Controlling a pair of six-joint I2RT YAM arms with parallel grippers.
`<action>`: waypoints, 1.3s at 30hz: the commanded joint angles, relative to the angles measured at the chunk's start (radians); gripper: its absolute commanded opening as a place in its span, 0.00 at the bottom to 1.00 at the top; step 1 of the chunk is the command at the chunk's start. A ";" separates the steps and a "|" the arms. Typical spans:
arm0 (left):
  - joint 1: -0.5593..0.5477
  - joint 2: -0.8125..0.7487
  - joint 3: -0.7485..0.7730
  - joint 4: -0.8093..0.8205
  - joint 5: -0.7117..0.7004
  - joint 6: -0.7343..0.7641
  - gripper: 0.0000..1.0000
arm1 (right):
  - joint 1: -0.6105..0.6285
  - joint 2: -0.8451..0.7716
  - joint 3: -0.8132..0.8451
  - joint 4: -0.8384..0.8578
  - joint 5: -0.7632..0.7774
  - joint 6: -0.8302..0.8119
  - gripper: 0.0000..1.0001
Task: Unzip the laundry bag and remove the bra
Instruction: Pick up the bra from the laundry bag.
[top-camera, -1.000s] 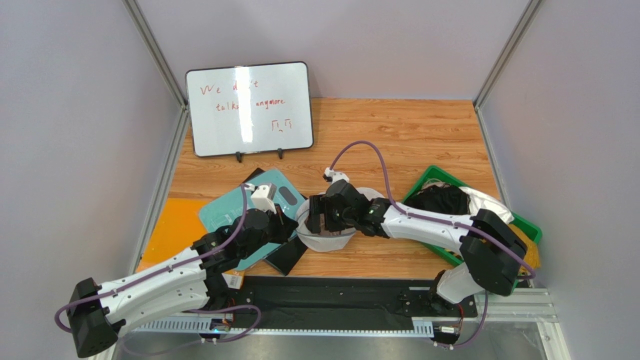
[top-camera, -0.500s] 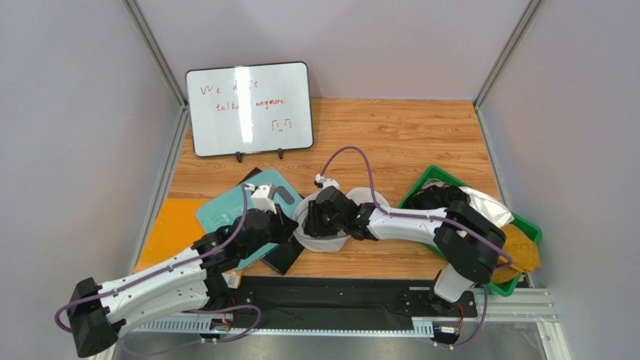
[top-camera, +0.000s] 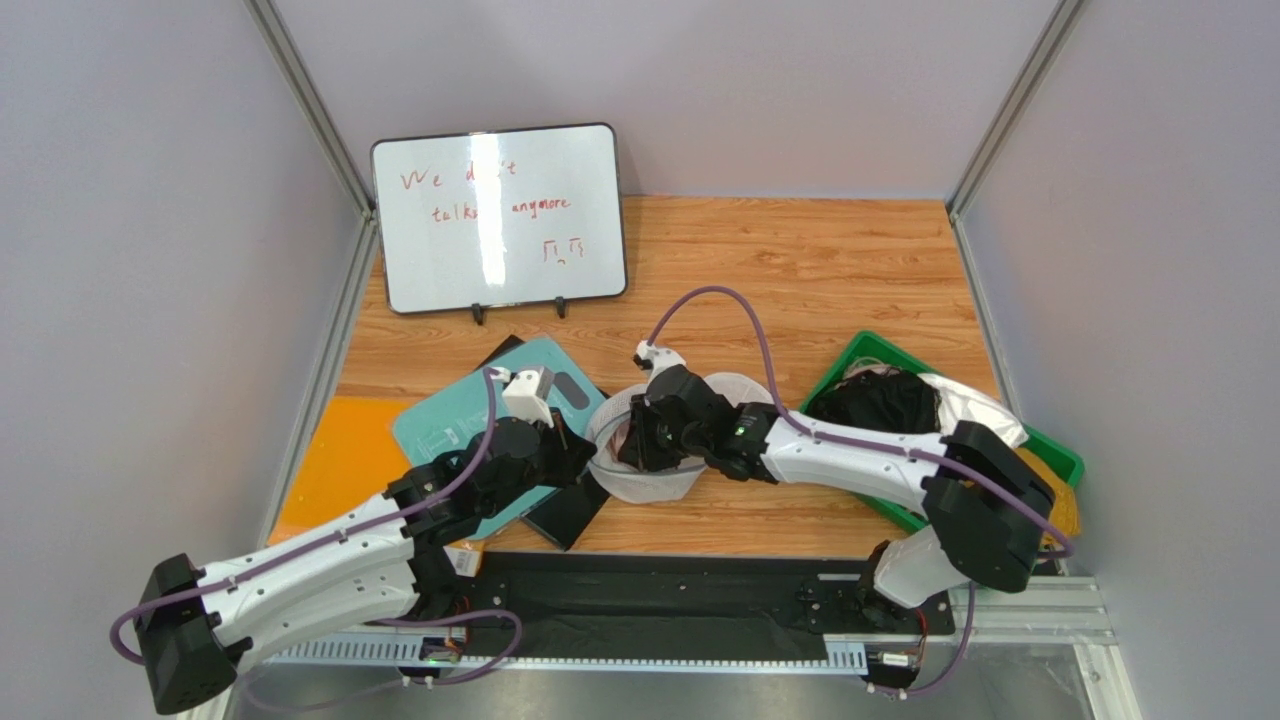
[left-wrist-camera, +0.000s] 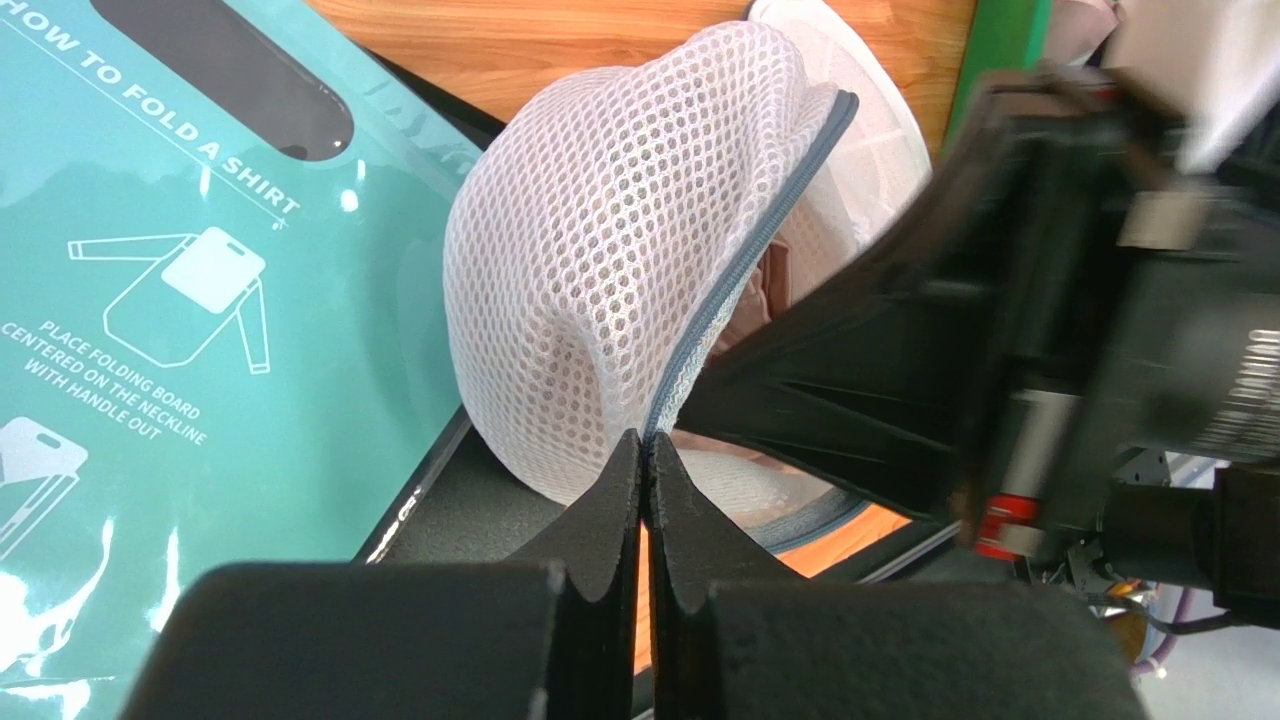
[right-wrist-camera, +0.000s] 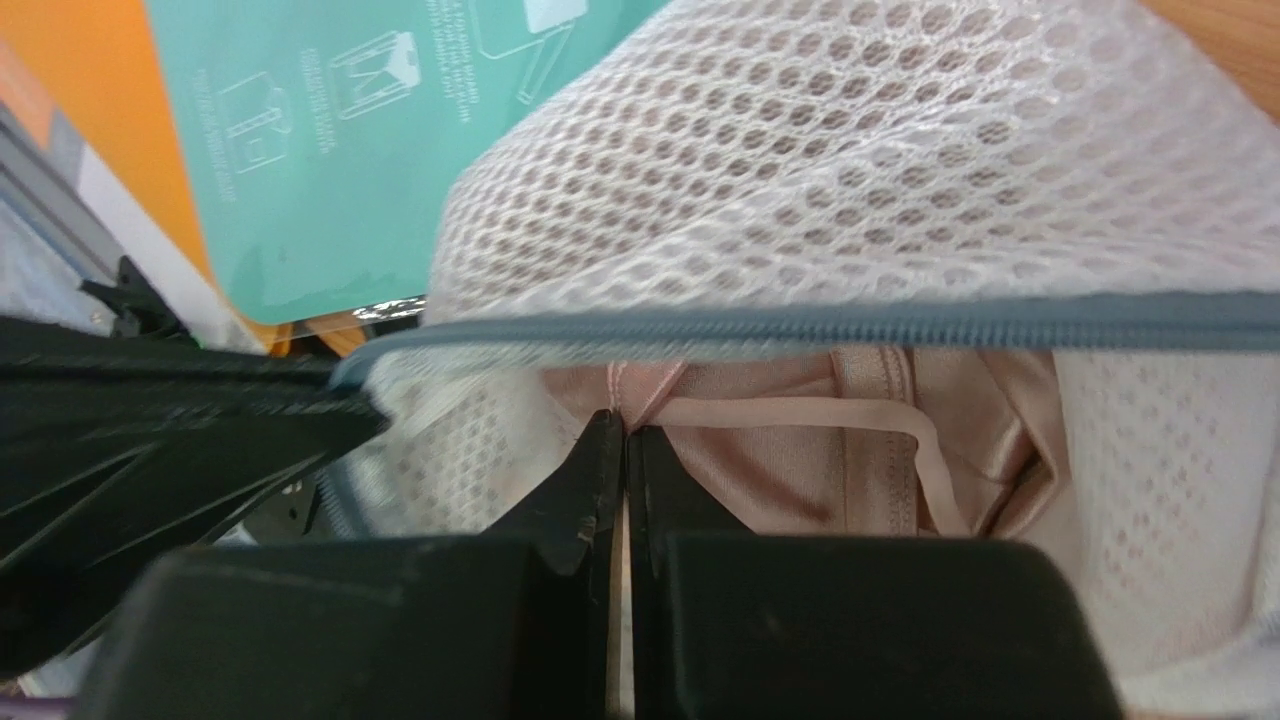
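Both pincers meet at the laundry bag (top-camera: 649, 462), which sits on the tabletop (top-camera: 812, 270) near its front edge, between the teal folding board (top-camera: 466, 413) and the green bin (top-camera: 1059, 450). My left pincer (left-wrist-camera: 645, 450) is closed tight, its two tips pressed together on the bag's grey-blue zip rim at the lower edge of the mesh. From that wrist view the bag (left-wrist-camera: 631, 240) bulges upward and to the right, with its zip running diagonally down to the tips. My right pincer (right-wrist-camera: 625, 435) reaches into the opening from the other side – its tips are also closed with no gap, and they pinch a fold of the bra (right-wrist-camera: 842, 428). The bra lies inside the bag, just under the zip line, pinkish-beige with a thin strap looping across it. In the overhead view the right pincer (top-camera: 639, 443) covers much of the bag's mouth – the left pincer (top-camera: 579, 450) touches its left rim. A black garment (top-camera: 879, 398) lies in the bin.
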 joint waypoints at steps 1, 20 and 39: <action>0.010 0.006 0.031 0.005 -0.018 -0.007 0.00 | 0.006 -0.118 -0.012 -0.032 -0.003 -0.036 0.00; 0.012 -0.017 0.008 -0.022 -0.018 -0.022 0.00 | 0.005 -0.356 -0.018 -0.140 0.161 -0.086 0.00; 0.013 -0.037 -0.011 -0.040 -0.009 -0.044 0.00 | -0.018 -0.463 0.159 -0.236 0.117 -0.200 0.00</action>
